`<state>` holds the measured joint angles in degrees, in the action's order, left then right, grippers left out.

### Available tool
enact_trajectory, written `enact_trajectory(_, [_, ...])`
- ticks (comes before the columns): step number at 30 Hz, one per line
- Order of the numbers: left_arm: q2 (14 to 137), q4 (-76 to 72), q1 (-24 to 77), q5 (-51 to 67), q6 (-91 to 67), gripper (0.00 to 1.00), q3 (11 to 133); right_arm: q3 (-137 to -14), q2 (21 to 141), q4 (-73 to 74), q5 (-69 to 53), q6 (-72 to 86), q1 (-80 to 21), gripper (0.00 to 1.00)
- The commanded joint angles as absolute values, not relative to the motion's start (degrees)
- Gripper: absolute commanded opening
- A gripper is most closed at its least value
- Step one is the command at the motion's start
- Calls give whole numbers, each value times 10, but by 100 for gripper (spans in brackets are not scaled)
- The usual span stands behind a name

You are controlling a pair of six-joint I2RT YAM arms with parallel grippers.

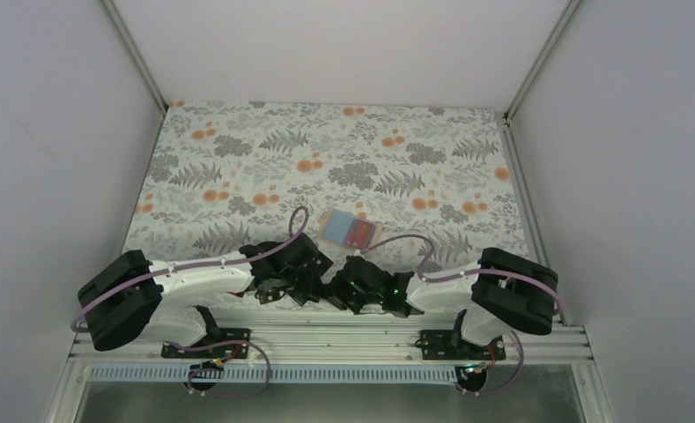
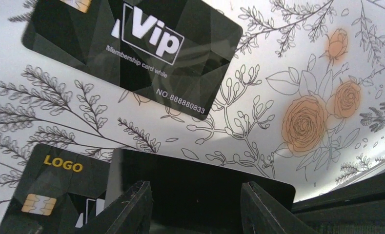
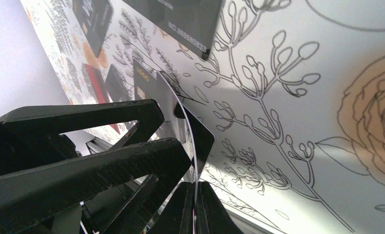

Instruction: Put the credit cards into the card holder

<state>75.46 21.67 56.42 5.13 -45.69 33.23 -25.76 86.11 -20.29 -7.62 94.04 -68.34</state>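
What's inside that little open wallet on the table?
A red card sits in the card holder, against its light blue lining. Anything tucked beneath it is covered.

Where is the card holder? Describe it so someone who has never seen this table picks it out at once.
Start with the floral tablecloth in the top view and go to the middle of its near half. There lies the card holder, opened flat. It is the only light blue thing on the cloth, with a red card on its right half.
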Motion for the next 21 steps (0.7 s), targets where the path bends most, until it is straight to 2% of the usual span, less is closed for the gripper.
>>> enact_trajectory(1, [746, 260, 570, 24, -469, 46, 365, -251, 826, -213, -65, 897, -663, 4])
enact_trajectory(11, [723, 376, 569, -105, -481, 47, 524, -249, 688, -126, -79, 816, -576, 4])
enact_trajectory(21, [730, 362, 555, -174, -491, 50, 658, -325, 573, -74, -146, 715, -375, 4])
